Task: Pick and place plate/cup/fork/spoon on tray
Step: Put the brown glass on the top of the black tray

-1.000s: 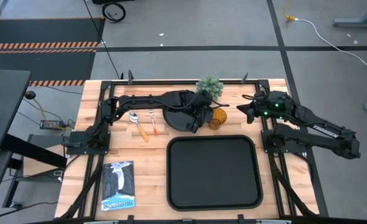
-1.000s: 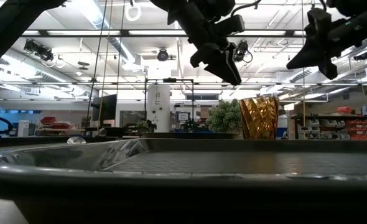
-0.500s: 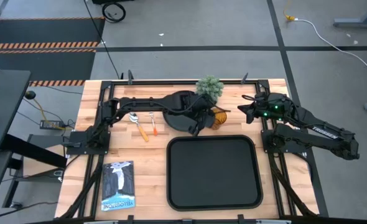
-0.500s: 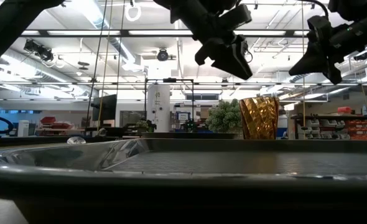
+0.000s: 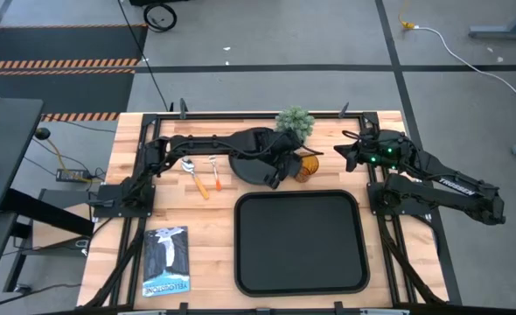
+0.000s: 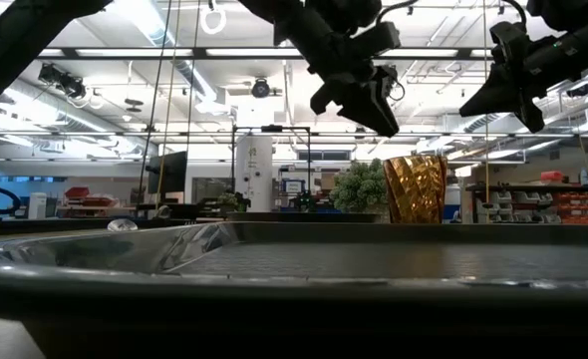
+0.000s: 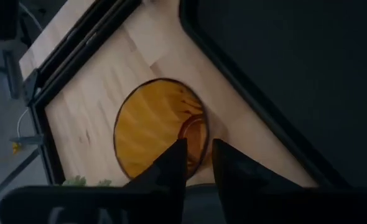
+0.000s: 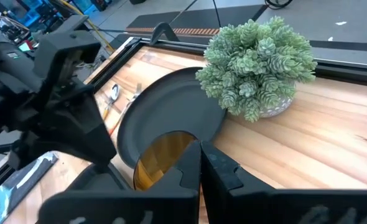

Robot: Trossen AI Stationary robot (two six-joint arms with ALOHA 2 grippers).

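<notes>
The left claw (image 5: 286,166), fingers nearly together and empty, hangs above the cup (image 5: 306,165) at centre frame, beside the plate (image 5: 251,164). The right claw (image 5: 345,154) is closed, raised at right.

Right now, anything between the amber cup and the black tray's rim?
Only bare wood. The left wrist view shows a clear strip of table between the amber translucent cup and the black rectangular tray.

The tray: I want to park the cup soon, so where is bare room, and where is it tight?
The tray is entirely bare. Wood between the booklet and tray is free. It is crowded around the cup: plate, plant and left gripper.
</notes>
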